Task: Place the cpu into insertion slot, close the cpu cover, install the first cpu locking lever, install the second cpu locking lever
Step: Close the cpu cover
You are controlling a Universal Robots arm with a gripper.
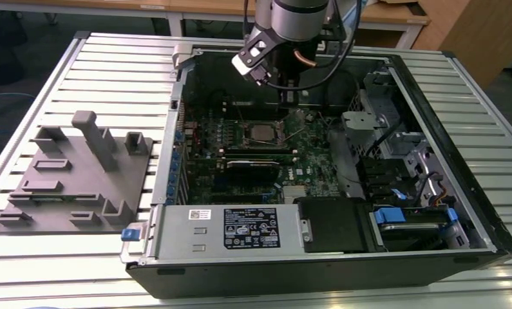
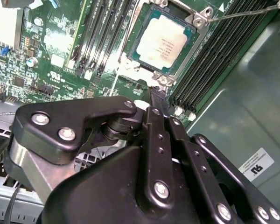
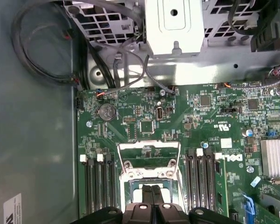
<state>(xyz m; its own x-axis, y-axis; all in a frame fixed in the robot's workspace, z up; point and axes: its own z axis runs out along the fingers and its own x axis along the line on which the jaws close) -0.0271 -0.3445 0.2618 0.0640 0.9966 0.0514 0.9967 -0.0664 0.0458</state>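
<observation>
Exterior view
Worktop: slatted metal, carrying an open computer case lying on its side.
Grey fixture: on the worktop at the exterior view's left, just beside the case.
Power supply: at the near end of the case.
Arm: comes down into the case from above.
Claw: low over the green motherboard, near the cpu on its far side.

Second wrist view
Cpu: lies flat in the insertion slot, its silvery top bare.
Claw: narrow, its black fingers pressed together with nothing between them. The tip is just beside a corner of the slot.
Locking lever: a thin wire reaching out from one corner of the slot.
Memory slots: long dark rows on either side of the slot.

First wrist view
Claw: fingers together, with the tips over the insertion slot.
Cpu cover: a silver frame swung back from the slot, with green board showing through its cut-out.
Coin cell: beyond the cover.
Heat sink: well apart, past the memory slots.
</observation>
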